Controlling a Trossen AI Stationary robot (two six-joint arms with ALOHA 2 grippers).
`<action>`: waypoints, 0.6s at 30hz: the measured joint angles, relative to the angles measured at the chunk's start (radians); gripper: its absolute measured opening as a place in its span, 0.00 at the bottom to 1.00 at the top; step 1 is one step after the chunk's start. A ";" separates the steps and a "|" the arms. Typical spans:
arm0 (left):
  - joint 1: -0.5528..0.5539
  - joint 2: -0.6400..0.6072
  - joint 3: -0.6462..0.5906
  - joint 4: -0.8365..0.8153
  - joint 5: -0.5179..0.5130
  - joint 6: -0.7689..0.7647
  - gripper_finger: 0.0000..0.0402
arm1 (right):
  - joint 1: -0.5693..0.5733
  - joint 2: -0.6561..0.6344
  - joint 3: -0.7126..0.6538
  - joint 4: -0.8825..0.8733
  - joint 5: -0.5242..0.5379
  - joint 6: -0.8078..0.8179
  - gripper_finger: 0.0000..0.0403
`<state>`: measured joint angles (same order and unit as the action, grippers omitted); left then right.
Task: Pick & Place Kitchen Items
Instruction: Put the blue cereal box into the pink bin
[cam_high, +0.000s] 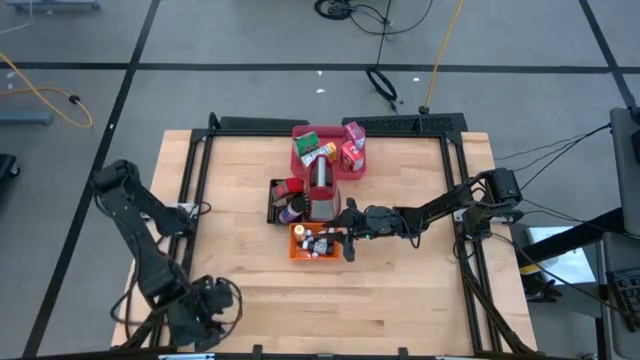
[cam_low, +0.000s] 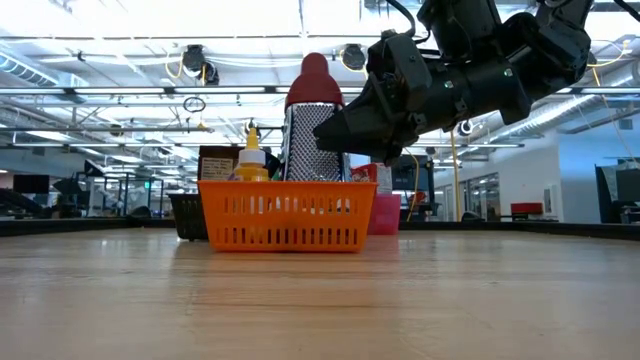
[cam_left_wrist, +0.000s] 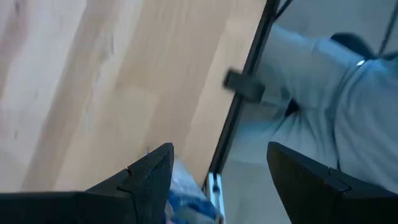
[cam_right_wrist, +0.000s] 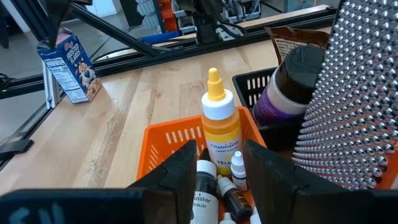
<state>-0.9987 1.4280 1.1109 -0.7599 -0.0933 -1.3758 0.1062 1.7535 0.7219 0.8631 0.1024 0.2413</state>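
Nearest your right wrist camera, the right gripper (cam_right_wrist: 217, 171) hangs with its jaws part open and holding nothing, poised over the orange plastic basket (cam_right_wrist: 163, 138) at lower centre of that frame. In the high view this right gripper (cam_high: 347, 236) sits mid-frame, just at the basket's right edge.

Your biggest hazard is the tall red-topped silver grater (cam_low: 313, 120), which stands touching or just beside the basket; in the right wrist view its perforated face (cam_right_wrist: 357, 93) fills the right edge. A descent that drifts that way could knock it over onto the small goods.

Next, the black mesh basket (cam_right_wrist: 256, 84) holds a dark-capped jar with a purple label (cam_right_wrist: 287, 84); it crowds the orange one, so a wide opening may catch it.

Smaller still: the yellow-capped squeeze bottle (cam_right_wrist: 219, 124) stands upright between the jaws, with little dark bottles (cam_right_wrist: 205, 183) and a tiny white dropper (cam_right_wrist: 238, 169) packed beside it. Closing on one may tip its neighbours.

The pink tray of cartons (cam_high: 305, 150) lies upper centre in the high view, and a blue cereal carton (cam_right_wrist: 69, 65) stands apart at lower left.

The left gripper (cam_left_wrist: 217, 180) moves, jaws apart and empty, at the tabletop's lower-left edge. The basket's lower contents are cut off and their labels are hard to read.
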 joint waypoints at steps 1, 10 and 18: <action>-0.005 0.018 0.018 -0.019 0.017 -0.014 0.64 | 0.000 0.000 0.000 0.000 0.000 0.000 0.31; -0.005 0.158 0.130 -0.207 0.121 -0.022 0.64 | 0.000 0.000 0.000 0.000 0.000 0.000 0.31; -0.002 0.185 0.132 -0.236 0.201 -0.018 0.64 | 0.000 0.000 0.000 0.000 0.000 0.000 0.31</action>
<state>-1.0008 1.6127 1.2430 -0.9959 0.1081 -1.3937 0.1064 1.7535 0.7219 0.8635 0.1024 0.2413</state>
